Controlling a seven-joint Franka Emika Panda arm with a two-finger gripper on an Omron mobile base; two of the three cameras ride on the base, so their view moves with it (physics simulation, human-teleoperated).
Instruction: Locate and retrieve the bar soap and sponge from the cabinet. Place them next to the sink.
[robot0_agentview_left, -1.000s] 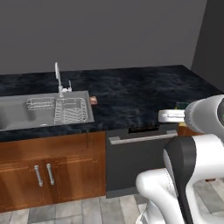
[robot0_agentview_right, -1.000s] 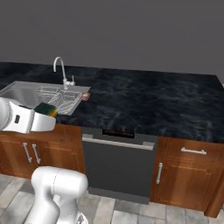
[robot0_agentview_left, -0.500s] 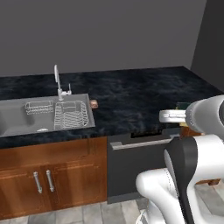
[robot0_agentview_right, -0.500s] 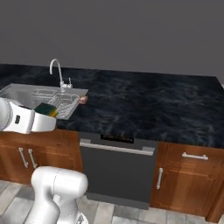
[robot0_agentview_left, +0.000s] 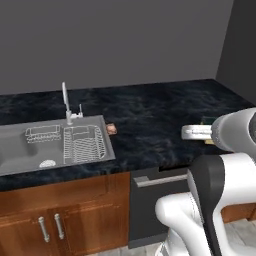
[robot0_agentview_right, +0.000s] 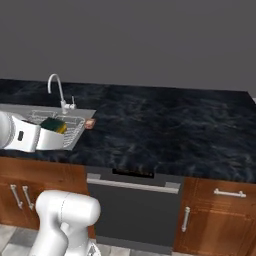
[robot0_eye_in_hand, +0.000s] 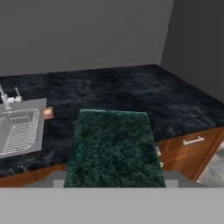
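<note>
My gripper is shut on the sponge, a yellow block with a dark green layer, held above the counter's front edge. In the hand view the sponge's green face covers the fingertips. From the left base view the sponge peeks out past the gripper. The reddish-pink bar soap lies on the black counter, right beside the sink's right rim; it also appears as the soap and the soap. The cabinet is in view.
The sink holds wire racks, with a chrome faucet behind it. A dishwasher front sits under the counter, with wooden doors and a drawer unit on either side. The black counter stretches right to a dark wall.
The whole picture has shifted: the base has driven, so the sink now sits lower in both base views. The arm keeps its pose with the sponge still gripped.
</note>
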